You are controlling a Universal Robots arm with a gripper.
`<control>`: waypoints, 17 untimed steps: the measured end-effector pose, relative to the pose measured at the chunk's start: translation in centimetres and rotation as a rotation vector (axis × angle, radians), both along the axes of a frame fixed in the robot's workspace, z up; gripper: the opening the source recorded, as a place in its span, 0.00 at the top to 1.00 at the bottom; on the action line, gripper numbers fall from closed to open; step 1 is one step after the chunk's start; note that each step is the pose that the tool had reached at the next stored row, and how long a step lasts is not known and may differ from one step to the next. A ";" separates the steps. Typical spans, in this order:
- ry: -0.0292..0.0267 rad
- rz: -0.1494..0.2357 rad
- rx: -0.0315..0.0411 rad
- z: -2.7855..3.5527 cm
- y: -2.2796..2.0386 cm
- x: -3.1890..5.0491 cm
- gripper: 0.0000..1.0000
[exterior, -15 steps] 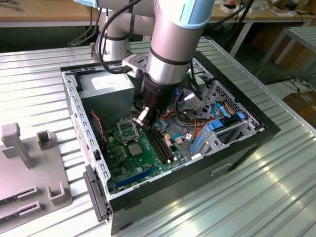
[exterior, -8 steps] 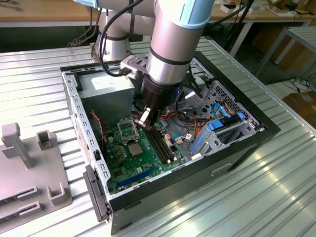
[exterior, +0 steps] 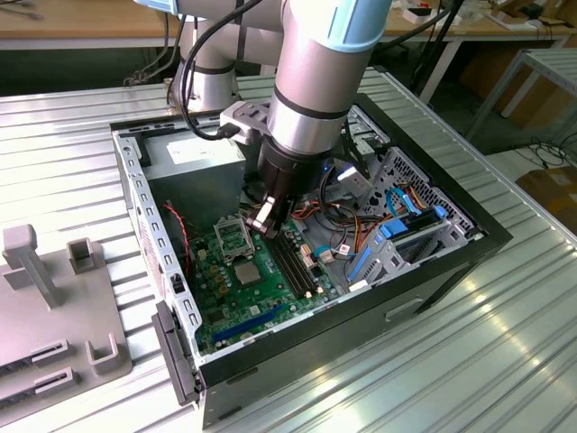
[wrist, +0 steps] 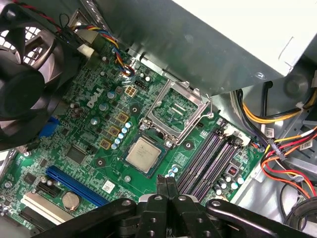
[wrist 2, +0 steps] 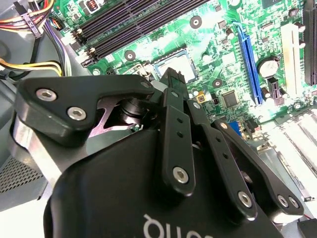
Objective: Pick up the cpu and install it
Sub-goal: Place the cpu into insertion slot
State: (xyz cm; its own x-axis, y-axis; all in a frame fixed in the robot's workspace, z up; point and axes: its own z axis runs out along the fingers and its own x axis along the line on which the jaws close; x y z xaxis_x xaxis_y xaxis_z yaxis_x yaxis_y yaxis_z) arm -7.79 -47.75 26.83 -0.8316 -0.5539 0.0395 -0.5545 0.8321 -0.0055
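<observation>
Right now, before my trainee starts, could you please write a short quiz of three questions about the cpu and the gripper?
1. True or false: the gripper holds the cpu.
2. Where does the cpu lie? A) on the fan; B) on the motherboard, next to the socket frame; C) on the memory slots.
3. Fill in: the gripper is ____ (open or shut).
Key: 1 false; 2 B; 3 shut.

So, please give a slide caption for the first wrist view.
Shut gripper near the cpu, seated beside the open socket frame.
</observation>
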 end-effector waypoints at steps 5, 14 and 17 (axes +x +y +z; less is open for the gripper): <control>0.0000 0.001 0.0000 0.00 0.00 0.00 0.89; 0.0000 0.123 0.0000 0.00 0.05 0.22 0.89; 0.0000 0.128 0.0000 0.00 0.49 0.53 0.89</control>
State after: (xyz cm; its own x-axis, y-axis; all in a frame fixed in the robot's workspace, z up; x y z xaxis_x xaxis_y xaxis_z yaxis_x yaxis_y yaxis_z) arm -7.26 -47.26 26.83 -0.7540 -0.6557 0.0394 -0.6564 0.7544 -0.0055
